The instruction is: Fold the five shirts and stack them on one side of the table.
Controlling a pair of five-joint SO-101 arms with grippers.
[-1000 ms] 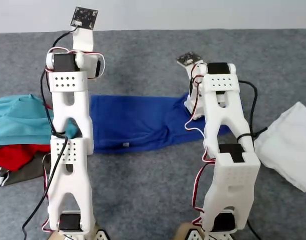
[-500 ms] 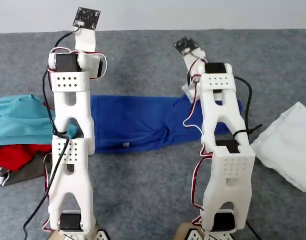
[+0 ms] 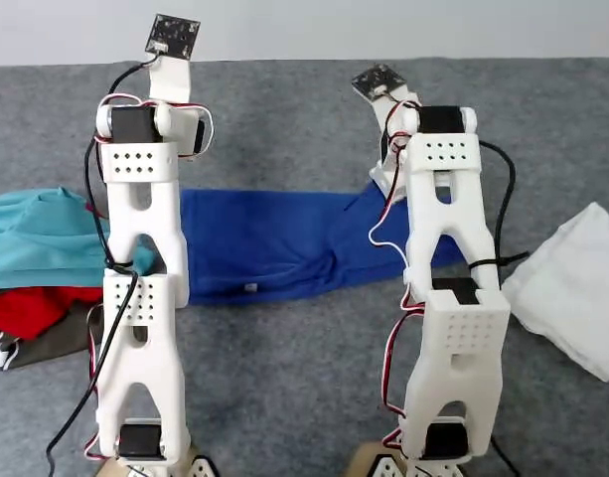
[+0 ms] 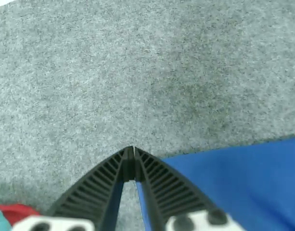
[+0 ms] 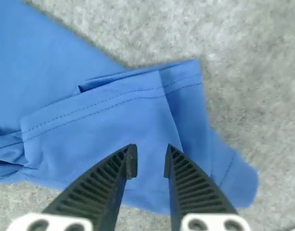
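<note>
**A:** From above, where is everything lying?

**B:** The blue shirt is lying flat across the middle of the bench. The left arm is covering its left end, and the right arm is crossing its right end. At the far left, a teal shirt is sitting on a red shirt, both running off the edge. A dark garment is peeking out beneath them, too buried to make out. At the right, a white shirt is being cut off by the frame.

**A:** And the left wrist view?

**B:** The left tool is hanging over bare bench with its tips pressed together, gripping nothing. The blue shirt's edge is lying just beside it, and a red scrap is showing at the corner.

**A:** The right wrist view?

**B:** The right tool is hovering over the blue shirt's folded sleeve with its tips slightly apart. I cannot tell whether they are touching the cloth. Grey bench is showing beyond the sleeve.
</note>
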